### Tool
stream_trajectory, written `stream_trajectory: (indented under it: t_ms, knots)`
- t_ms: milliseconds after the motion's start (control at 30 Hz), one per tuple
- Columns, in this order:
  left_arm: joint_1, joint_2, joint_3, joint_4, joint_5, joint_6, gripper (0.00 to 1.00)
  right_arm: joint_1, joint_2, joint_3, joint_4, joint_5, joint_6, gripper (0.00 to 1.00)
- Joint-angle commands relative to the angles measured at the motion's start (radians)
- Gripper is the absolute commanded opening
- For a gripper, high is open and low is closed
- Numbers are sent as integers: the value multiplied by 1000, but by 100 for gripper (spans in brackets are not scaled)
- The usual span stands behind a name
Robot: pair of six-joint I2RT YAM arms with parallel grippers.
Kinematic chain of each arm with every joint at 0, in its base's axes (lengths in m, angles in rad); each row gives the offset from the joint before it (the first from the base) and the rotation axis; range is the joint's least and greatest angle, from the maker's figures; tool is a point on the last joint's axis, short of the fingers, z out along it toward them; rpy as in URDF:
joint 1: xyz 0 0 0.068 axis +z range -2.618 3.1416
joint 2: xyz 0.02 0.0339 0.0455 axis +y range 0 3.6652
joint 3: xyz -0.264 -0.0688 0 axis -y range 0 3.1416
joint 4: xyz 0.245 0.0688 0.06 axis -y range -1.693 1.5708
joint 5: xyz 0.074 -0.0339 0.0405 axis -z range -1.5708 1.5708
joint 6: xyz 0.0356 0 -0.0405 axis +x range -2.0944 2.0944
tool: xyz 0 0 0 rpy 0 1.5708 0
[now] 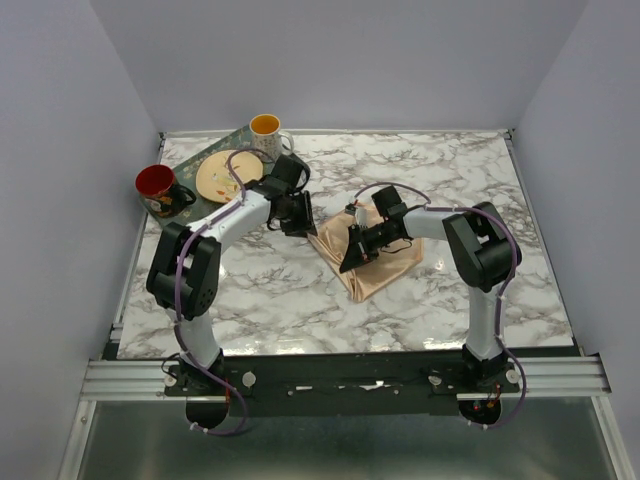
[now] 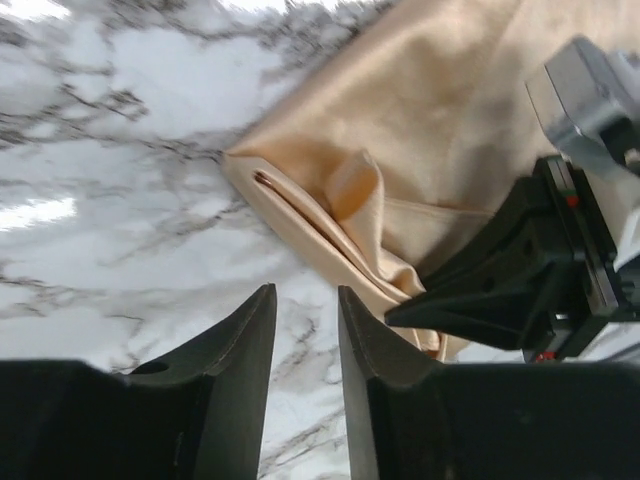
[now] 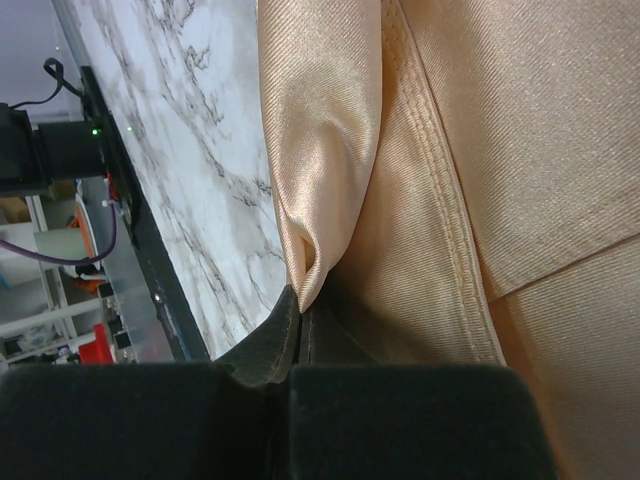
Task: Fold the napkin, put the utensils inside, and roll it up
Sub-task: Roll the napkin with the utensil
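The peach-tan napkin (image 1: 372,262) lies folded on the marble table near the middle. It also shows in the left wrist view (image 2: 420,130) and fills the right wrist view (image 3: 450,150). My right gripper (image 1: 352,258) is shut on a fold of the napkin's left edge (image 3: 303,300). My left gripper (image 1: 300,226) hovers just left of the napkin, open and empty over bare marble (image 2: 307,305). The utensils are not in view.
A cream floral plate (image 1: 228,175) sits on a dark green mat at the back left. A red mug (image 1: 157,186) and a yellow-lined white mug (image 1: 266,130) stand beside it. The table's front rail (image 1: 340,375) runs along the near edge.
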Motion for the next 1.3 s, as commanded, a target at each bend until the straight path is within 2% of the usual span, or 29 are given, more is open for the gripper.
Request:
stream_trajectory:
  t_ms: [0,67,200,333,367,500,533,633,900,1000,1267]
  knots:
    - [-66,-48,-115,38,101,-114,48,1,43,-3,-30,40,-23,0]
    - [-78,-74,-152,62,96,-173,49,0,46,-1,-31,42,-21,0]
    - [-83,-92,-264,257,151,-351,50,0,46,0,-30,42,-18,1]
    - [-86,-83,-303,386,179,-431,47,0,38,-4,-31,62,-21,1]
    - [-87,-69,-298,392,186,-439,45,0,39,-4,-33,65,-24,1]
    - [-86,-9,-284,484,245,-494,25,0,46,-3,-43,77,-34,1]
    - [-87,-5,-283,492,245,-502,23,0,47,-3,-45,85,-37,1]
    - [-87,18,-252,495,248,-497,16,0,55,5,-60,92,-55,1]
    - [-77,83,-191,447,199,-476,12,0,70,49,-120,108,-110,1]
    - [-73,106,-171,399,190,-450,9,0,67,51,-125,114,-107,1]
    - [-40,118,-161,326,124,-336,8,0,72,100,-189,132,-126,0]
